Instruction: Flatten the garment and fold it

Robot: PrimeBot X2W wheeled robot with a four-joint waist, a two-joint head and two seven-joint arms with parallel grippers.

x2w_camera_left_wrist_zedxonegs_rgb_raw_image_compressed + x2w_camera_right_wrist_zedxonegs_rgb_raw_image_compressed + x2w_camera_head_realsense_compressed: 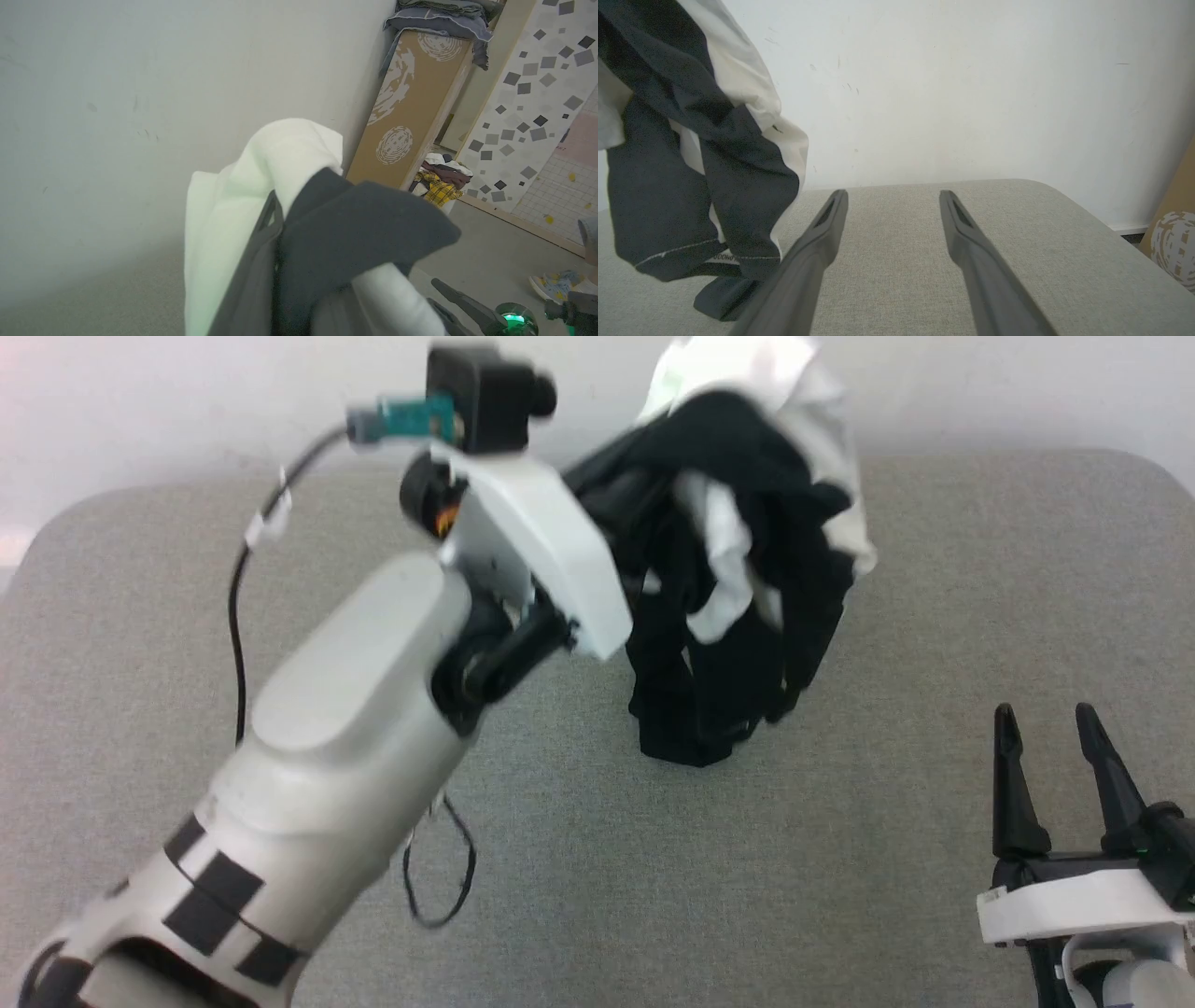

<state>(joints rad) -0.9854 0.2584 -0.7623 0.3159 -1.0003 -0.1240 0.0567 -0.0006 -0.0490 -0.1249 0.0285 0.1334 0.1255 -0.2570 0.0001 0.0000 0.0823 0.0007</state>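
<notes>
Grey padded table (934,616) before a white wall | garment (738,597) hangs bunched over mid-table, long axis vertical, lowest black folds seemingly touching the surface | left gripper (273,219) clamped on its top | right gripper (1044,714) empty, fingers spread, low at right; the hanging end lies ahead, to its left.
</notes>
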